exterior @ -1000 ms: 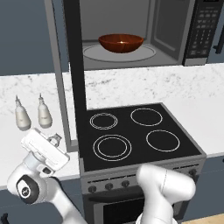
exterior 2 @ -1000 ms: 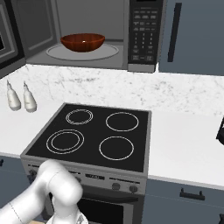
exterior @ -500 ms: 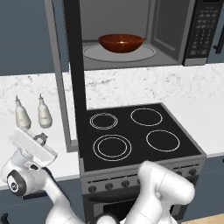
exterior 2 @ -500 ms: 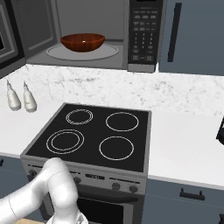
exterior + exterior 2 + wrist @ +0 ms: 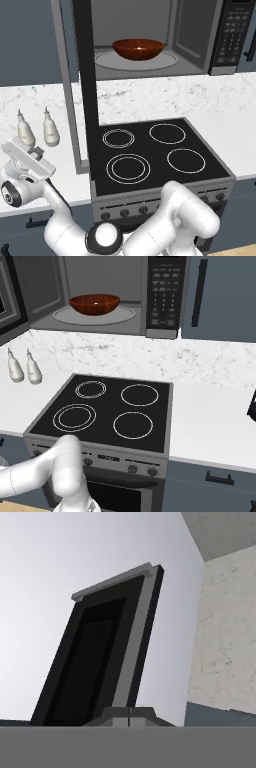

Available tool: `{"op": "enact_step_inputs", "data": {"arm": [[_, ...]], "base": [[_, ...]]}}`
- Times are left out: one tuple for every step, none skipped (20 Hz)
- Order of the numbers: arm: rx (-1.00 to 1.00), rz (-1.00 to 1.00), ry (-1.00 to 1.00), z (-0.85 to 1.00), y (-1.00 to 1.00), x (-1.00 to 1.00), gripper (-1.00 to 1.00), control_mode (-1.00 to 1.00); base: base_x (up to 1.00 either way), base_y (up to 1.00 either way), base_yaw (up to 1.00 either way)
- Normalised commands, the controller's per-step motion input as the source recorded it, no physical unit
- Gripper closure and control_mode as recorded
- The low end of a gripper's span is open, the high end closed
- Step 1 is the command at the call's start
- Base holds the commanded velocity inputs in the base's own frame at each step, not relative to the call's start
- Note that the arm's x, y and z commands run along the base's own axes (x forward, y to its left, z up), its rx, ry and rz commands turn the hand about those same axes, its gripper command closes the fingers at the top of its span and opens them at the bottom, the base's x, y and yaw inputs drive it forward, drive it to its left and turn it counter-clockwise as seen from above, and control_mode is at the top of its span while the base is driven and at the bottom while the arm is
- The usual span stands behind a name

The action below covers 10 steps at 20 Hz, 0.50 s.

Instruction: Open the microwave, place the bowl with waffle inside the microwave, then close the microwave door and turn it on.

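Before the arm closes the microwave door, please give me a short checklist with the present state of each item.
1. Bowl rests on the turntable inside the microwave: ok.
2. Waffle in the bowl: cannot tell.
3. Microwave door wide open, ready to be pushed: ok.
4. Nothing sticks out past the opening: ok.
5. Tool shut, holding nothing: ok.
6. Tool touching the door: not ok, it sits low to the left of it.

- The microwave (image 5: 150, 40) sits at the far side, above the counter (image 5: 150, 100).
- The bowl (image 5: 138, 48) rests inside it on the turntable (image 5: 105, 61).
- The microwave door (image 5: 80, 85) stands swung out at the left, toward the near side.
- The stove (image 5: 150, 155) lies below and nearer.
- Two bottles (image 5: 35, 131) stand side by side on the counter, left of the stove.
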Motion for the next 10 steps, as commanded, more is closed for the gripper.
{"op": "enact_step_inputs", "data": {"arm": [[0.0, -0.04, -0.01, 0.34, 0.0, 0.01, 1.0, -1.0], [0.0, -0.04, 0.0, 0.42, 0.0, 0.0, 1.0, -1.0], [0.0, -0.03, 0.0, 0.46, 0.0, 0.0, 1.0, -1.0], [0.0, -0.03, 0.0, 0.56, 0.0, 0.0, 1.0, -1.0], [0.0, -0.03, 0.0, 0.64, 0.0, 0.0, 1.0, -1.0], [0.0, -0.03, 0.0, 0.71, 0.0, 0.0, 1.0, -1.0], [0.0, -0.03, 0.03, 0.75, 0.0, 0.0, 1.0, -1.0], [0.0, -0.03, 0.06, 0.79, -0.01, 0.0, 1.0, -1.0], [0.0, -0.03, 0.12, 0.81, -0.09, 0.0, 1.0, -1.0], [0.0, -0.04, 0.14, 0.83, -0.15, 0.0, 1.0, -1.0]], "base": [[0.0, 0.0, 0.0], [0.0, 0.0, 0.0], [0.0, 0.0, 0.0], [0.0, 0.0, 0.0], [0.0, 0.0, 0.0], [0.0, 0.0, 0.0], [0.0, 0.0, 0.0], [0.0, 0.0, 0.0], [0.0, 0.0, 0.0], [0.0, 0.0, 0.0]]}}
